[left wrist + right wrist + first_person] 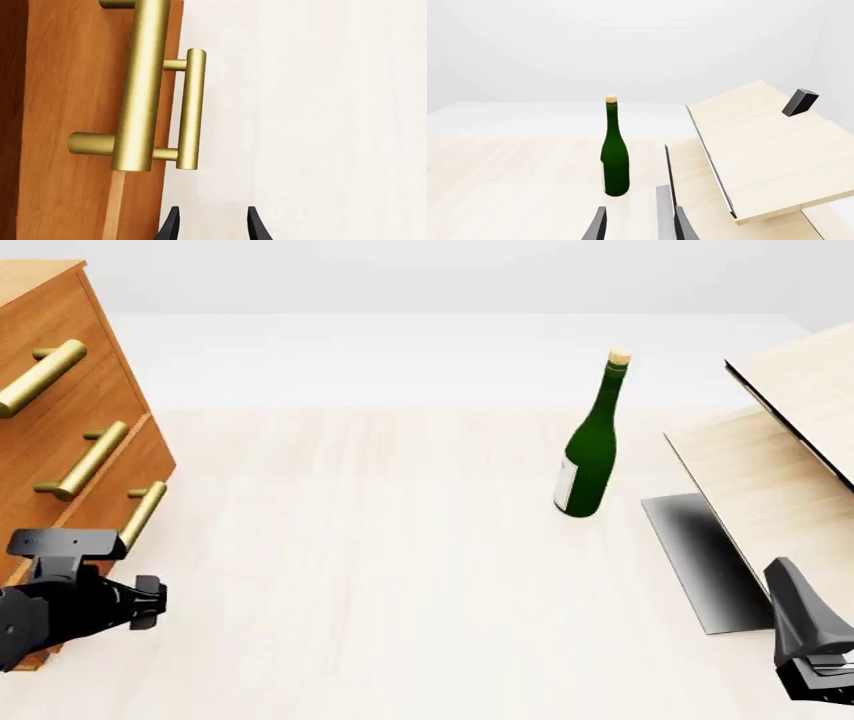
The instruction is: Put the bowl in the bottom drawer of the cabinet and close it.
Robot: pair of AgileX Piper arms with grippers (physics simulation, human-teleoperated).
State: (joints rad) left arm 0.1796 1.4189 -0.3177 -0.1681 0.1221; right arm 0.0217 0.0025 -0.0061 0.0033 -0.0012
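The bowl is not in any view. The orange-brown cabinet (80, 350) stands at the table's left edge, and its upper two drawers look flush, but the bottom one stands slightly out. The bottom drawer (96, 532) carries a brass bar handle (142, 514). My left gripper (150, 600) hovers low, just in front of that drawer. In the left wrist view the cabinet front (67, 100) fills one side with two brass handles (143, 85) on it, and the left gripper (213, 227) is open and empty, beside the wood. My right gripper (807, 640) (639, 227) hangs open and empty at the front right.
A tall green bottle (589, 445) (616, 155) stands upright right of the table's middle. Tilted pale wooden boards (781, 470) (760, 150) over a dark grey panel (701, 560) occupy the right side. A small black block (799, 102) sits on the upper board.
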